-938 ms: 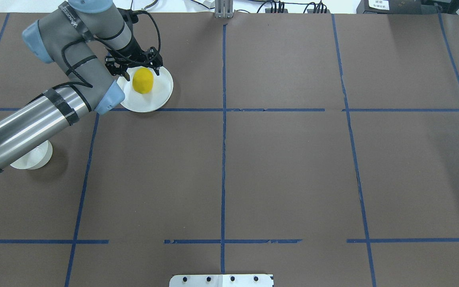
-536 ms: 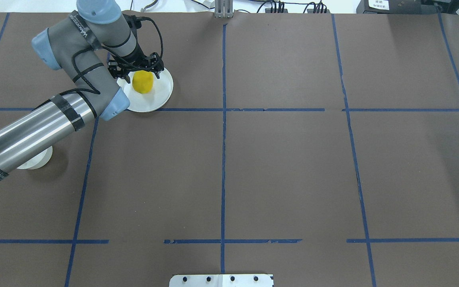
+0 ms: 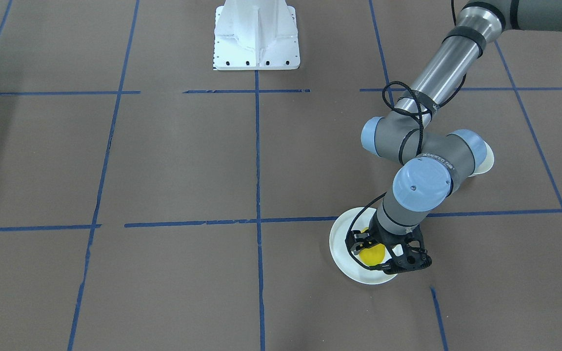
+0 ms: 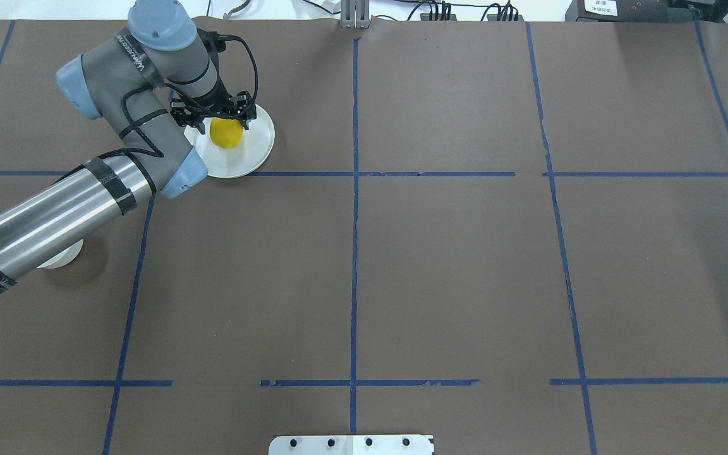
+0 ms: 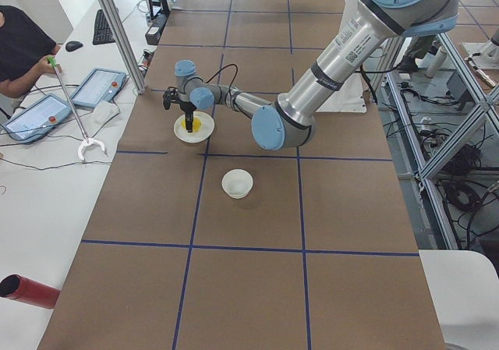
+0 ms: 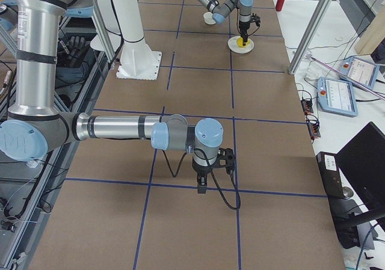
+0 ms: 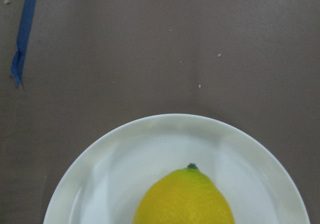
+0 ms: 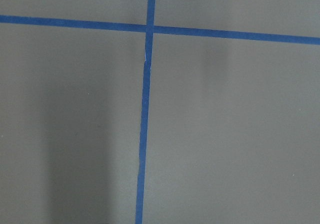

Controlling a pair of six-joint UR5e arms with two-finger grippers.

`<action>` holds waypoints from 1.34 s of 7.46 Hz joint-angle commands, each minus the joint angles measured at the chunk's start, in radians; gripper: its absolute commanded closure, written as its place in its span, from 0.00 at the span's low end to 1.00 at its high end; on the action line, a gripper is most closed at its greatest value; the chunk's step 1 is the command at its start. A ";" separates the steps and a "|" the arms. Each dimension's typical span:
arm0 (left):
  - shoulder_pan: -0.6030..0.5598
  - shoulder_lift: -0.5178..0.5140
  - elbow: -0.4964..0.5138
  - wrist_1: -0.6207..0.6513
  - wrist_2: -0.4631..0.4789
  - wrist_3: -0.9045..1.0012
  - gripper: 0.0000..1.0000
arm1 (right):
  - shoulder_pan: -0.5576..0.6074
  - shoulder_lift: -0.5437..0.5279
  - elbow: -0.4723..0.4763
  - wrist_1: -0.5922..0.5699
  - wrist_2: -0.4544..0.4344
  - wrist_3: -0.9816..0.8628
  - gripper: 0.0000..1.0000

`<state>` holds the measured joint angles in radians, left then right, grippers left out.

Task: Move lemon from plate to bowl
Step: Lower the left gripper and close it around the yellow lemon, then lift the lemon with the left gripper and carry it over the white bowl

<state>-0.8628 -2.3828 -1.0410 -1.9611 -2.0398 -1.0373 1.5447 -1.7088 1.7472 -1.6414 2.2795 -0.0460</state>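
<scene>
Since the earlier overhead frames the left gripper (image 4: 224,122) has dropped lower over the lemon (image 4: 226,134). Its black fingers (image 4: 247,117) now flank the fruit's upper end and hide part of it. The lemon has not shifted on the plate (image 4: 251,150), in the upper left of that view. The forearm (image 4: 54,212) has swung too and covers more of the bowl (image 4: 64,256), leaving a sliver at the left edge.

The left jaws stand apart, one finger on each side of the lemon; whether the pads touch the skin cannot be told. In the front view the lemon (image 3: 372,253) lies in the lower right, on the plate (image 3: 342,243), inside the left gripper (image 3: 378,253). The left wrist view has the lemon (image 7: 185,199) at bottom centre, dark tip pointing up, with the plate (image 7: 125,154) rim arching over it.

In the left side view the bowl (image 5: 237,183) stands on the table (image 5: 249,288), below and right of the plate (image 5: 181,132) and well apart from it.

The right gripper (image 6: 202,184) points down at the table in the lower middle of the right side view. It is spread wide. Its wrist camera sees only table and crossing tape (image 8: 145,134).
</scene>
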 commanded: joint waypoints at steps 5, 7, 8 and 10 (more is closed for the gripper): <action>-0.071 0.110 -0.275 0.199 -0.034 0.017 1.00 | 0.000 0.000 0.000 0.000 0.000 0.000 0.00; -0.084 0.468 -0.709 0.214 -0.036 0.111 1.00 | 0.000 0.000 0.000 0.000 0.000 0.000 0.00; -0.084 0.579 -0.770 0.209 -0.027 0.126 1.00 | 0.000 0.000 0.000 0.000 0.000 0.000 0.00; -0.082 0.822 -0.884 0.179 -0.031 0.196 1.00 | 0.000 0.000 0.000 0.000 0.000 0.000 0.00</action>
<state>-0.9454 -1.7132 -1.8548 -1.7624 -2.0686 -0.8872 1.5448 -1.7088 1.7472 -1.6413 2.2795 -0.0460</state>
